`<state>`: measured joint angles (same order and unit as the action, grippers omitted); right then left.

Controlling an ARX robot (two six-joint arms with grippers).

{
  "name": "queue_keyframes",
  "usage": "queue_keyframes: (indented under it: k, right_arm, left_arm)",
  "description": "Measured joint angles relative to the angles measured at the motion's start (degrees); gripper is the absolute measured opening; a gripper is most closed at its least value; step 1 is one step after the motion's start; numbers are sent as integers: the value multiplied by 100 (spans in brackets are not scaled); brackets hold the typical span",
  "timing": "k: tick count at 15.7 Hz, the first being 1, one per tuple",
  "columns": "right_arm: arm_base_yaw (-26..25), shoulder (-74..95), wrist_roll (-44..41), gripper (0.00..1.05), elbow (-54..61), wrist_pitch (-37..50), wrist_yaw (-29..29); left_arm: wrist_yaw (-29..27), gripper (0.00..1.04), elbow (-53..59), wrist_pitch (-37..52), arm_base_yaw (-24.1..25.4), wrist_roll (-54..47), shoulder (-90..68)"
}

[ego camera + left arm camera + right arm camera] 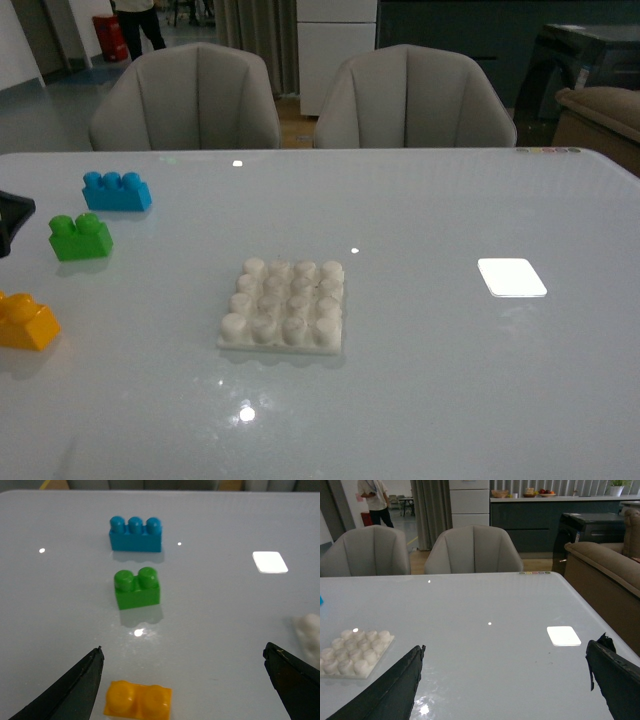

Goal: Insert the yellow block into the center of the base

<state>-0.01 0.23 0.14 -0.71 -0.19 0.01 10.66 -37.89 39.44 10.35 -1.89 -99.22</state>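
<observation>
Yellow plastic, the yellow block [25, 321] lies on the pale glossy table [430, 200] at the far left of the front view, about level with the base, studs up and well apart from the base [284, 304]. The base sits flat around the middle of the table, its four-by-four grid of round white studs bare. Behind the yellow block stands a green brick [80, 237], and beyond that a blue brick [116, 190] with three studs; the three form a loose line, none touching. A flat bright white patch [511, 277] lies to the right of the base. The left gripper [182, 650] is spread wide above the table, and in its wrist view the yellow block shows low in the gap, nearer one finger and not gripped. The right gripper [506, 647] is likewise spread wide with nothing between its fingers, looking over bare table with the base off to one side. Two grey chairs [185, 95] stand behind the table.
</observation>
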Motion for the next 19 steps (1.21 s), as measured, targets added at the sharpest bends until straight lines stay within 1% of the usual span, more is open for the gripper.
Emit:
queue_keyframes:
  k: [2,4,6,9,11,13,19]
  right_arm:
    - [0,0,0,98,0,0,0]
    - [0,0,0,98,0,0,0]
    - [0,0,0,98,0,2,0]
    - [0,0,0,98,0,0,0]
    - [0,0,0,98,0,2,0]
    - [0,0,0,98,0,0,0]
    - [0,0,0,98,0,0,0]
  left_arm:
    - [192,98,-511,-96,343,-275,-765]
    - [610,98,-654,-238,564,-446,-1073]
    - [896,98,-669,-372,623,-684,-1211]
    - [931,98,-765,-339,662,-846,-1467]
    - [730,98,-905,-203,741,-852,-1740]
    - [807,98,-951,-105,791,-708,-1818]
    - [909,98,-953,-33,828,-697,-2017]
